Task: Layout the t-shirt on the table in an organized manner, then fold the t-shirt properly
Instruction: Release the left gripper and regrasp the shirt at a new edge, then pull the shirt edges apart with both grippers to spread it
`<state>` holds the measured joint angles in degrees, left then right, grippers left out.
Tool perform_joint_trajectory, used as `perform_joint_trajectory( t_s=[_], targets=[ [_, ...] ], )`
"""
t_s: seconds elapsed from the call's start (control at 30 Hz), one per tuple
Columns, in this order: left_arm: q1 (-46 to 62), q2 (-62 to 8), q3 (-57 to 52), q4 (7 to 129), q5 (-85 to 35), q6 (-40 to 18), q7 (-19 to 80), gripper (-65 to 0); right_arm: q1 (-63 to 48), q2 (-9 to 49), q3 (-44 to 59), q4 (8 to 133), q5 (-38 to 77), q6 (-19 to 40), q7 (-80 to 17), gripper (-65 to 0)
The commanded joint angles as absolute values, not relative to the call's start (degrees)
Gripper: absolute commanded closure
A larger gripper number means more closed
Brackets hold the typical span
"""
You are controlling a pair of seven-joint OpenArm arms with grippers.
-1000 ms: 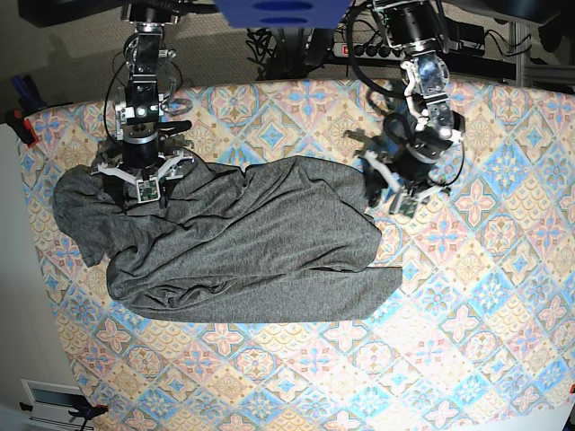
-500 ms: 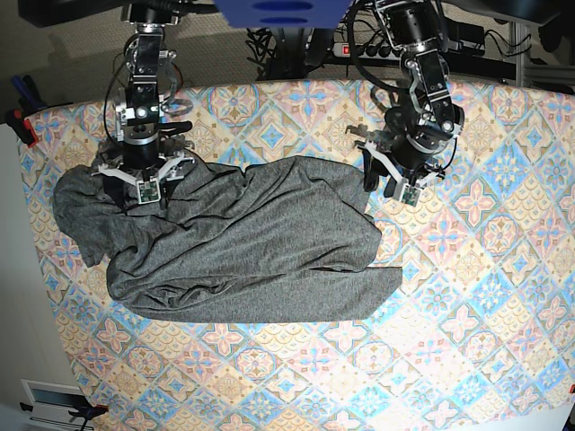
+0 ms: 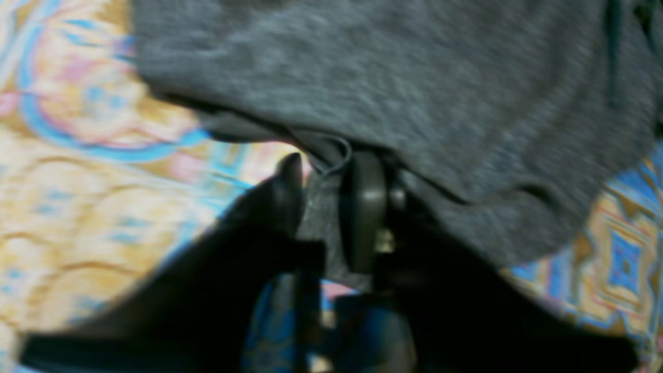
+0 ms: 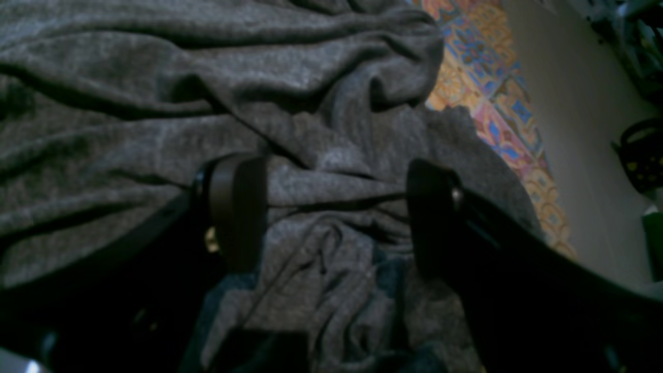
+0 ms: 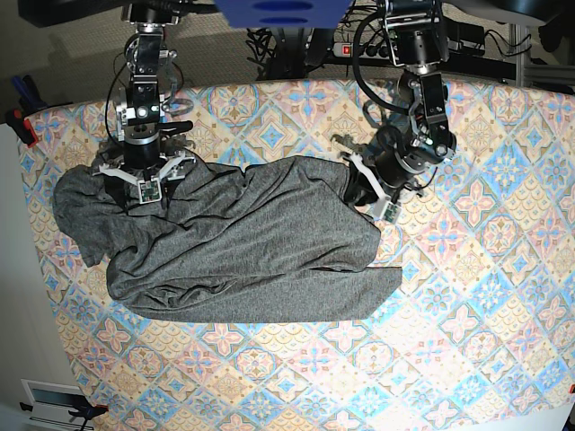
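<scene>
Patterned table point(image 5: 485, 296), pastel diamond tiles, fills the base view; cables and arm mounts sit beyond its far edge. T-shirt point(image 5: 243, 251) lies crumpled in a rough slab on the table, nearer the side where the right arm stands, not laid out yet.

Left gripper point(image 3: 323, 199) has its jaws pinched onto a hem edge of the t-shirt; fabric is visibly caught between the pads. Right gripper point(image 4: 336, 207) has its jaws wide apart, held above a bunched fold of the t-shirt, nothing clamped.

Step in hand, prob.: get a 2nd corner held, then spread. To do it well: right should close on one layer only, near an edge, not mid-bunch; pull both away from the t-shirt's middle, low and even, so thin fabric doesn't slip or drag.

Hard to tell: which part of the t-shirt each arm is at (sleeve, hem, collar); left wrist view blurred; layers under the top fold hidden.
</scene>
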<state>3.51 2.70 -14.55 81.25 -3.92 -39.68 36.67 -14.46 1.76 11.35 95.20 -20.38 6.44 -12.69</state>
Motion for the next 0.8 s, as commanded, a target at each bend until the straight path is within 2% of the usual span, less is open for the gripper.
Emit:
perform_joint_trajectory(
  t_s=[0.0,0.03,0.13,0.37,0.6,0.77],
  targets=[
    [3.82,2.86,-14.29,81.19,-2.33,-40.00,39.96,-2.6,-14.02,2.07,11.47,96.40,-20.26,5.93,-11.38,-40.5],
    [3.82,2.51,-14.29,81.19,-2.42,-40.00,40.75,-1.1,-14.02,2.15,11.56,96.48,-20.26,5.93,-11.38,-40.5],
    [5.05,1.45,-14.37,82.95,-2.42,-40.00,44.00,-2.4,-13.93,2.15,14.20,96.48,-20.26,5.93,-11.03,-40.5],
    [14.81,-1.27,-16.48,100.88,-2.51,-40.00,44.88,-2.0,-13.67,1.98,24.22,96.57,-20.26,5.93,-11.03,-40.5],
    [16.22,-1.54,-26.95,100.00,-2.07,-40.00,44.88,-2.0,-13.67,1.98,25.01,96.04,-20.00,5.93,-11.03,-40.5],
    [15.87,-5.58,-29.67,98.86,-2.51,-40.00,44.79,-2.3,-13.58,1.98,26.59,96.04,-19.91,5.93,-11.03,-40.5]
  ],
)
